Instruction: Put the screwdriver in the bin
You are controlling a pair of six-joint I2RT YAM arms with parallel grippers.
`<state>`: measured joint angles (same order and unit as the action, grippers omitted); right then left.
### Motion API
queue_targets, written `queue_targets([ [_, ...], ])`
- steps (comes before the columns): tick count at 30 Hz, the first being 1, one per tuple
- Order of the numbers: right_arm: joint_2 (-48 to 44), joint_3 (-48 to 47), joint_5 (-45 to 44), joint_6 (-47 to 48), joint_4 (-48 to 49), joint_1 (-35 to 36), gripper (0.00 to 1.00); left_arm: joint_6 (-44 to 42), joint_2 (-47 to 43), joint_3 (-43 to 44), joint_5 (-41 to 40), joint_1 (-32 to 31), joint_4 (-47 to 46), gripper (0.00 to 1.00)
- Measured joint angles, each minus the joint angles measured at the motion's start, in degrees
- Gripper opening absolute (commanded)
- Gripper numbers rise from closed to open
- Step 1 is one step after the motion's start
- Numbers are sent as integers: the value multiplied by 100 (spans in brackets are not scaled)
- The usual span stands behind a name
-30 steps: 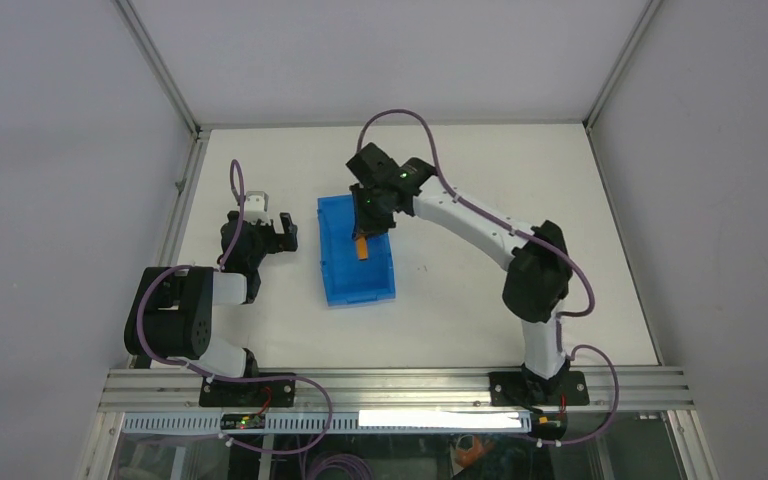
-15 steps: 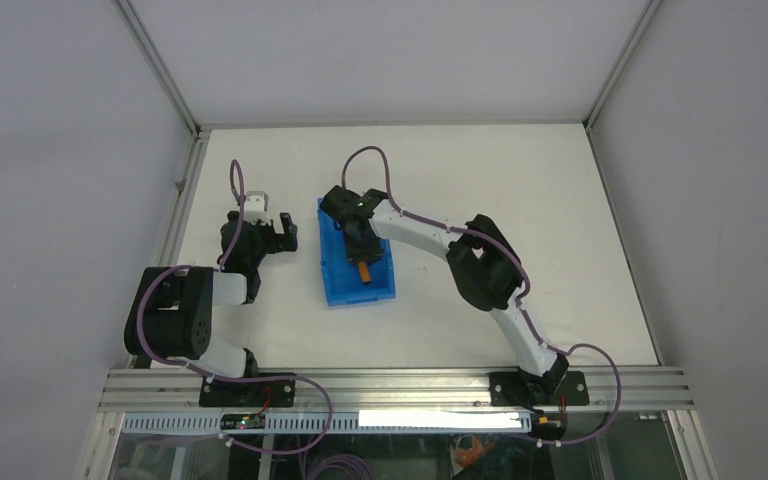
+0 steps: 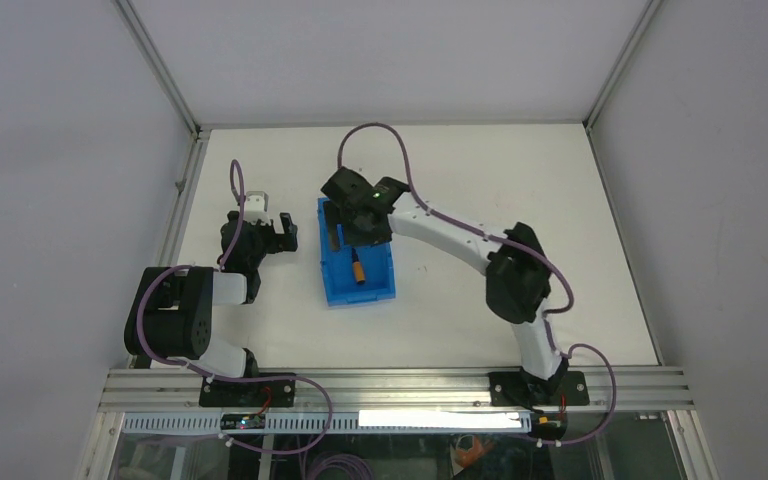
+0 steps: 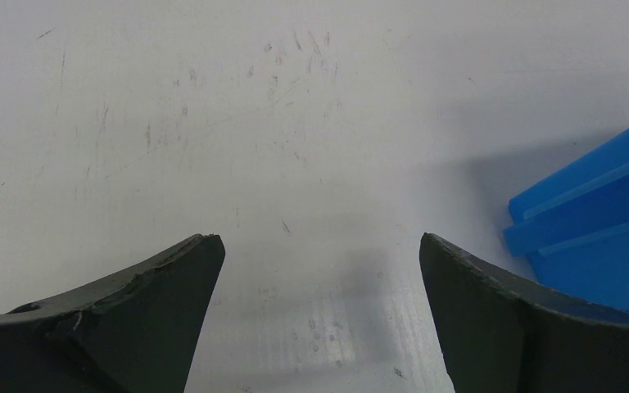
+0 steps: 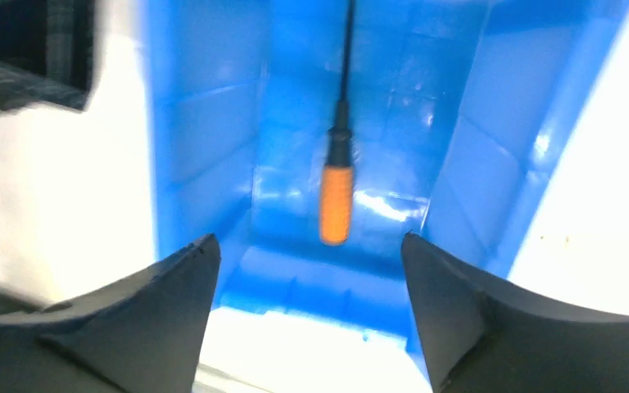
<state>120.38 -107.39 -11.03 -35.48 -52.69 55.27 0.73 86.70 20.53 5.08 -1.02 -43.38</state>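
Right end effector (image 5: 309,239), spread wide and empty, over screwdriver (image 5: 336,192) lying in bin (image 5: 475,123).

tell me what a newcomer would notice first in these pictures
The bright blue bin in the middle of the table catches the eye, with the orange-handled screwdriver lying loose on its floor. The right gripper hangs open just above it, and the left gripper sits open to the bin's left.

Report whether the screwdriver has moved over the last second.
Yes. The screwdriver has shifted from the middle of the bin toward its near end, and now lies clear of the open right gripper.
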Motion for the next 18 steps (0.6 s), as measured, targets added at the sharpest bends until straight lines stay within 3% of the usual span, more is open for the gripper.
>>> queue_targets([
  [5, -1593, 494, 278, 442, 417, -9, 99, 2, -2, 0, 0, 0, 0, 99],
  [9, -3161, 1421, 483, 807, 914, -240, 99, 0, 0, 0, 0, 0, -2, 99],
  [18, -5471, 4540, 463, 1215, 1797, -2107, 99, 0, -2, 0, 0, 0, 0, 99],
])
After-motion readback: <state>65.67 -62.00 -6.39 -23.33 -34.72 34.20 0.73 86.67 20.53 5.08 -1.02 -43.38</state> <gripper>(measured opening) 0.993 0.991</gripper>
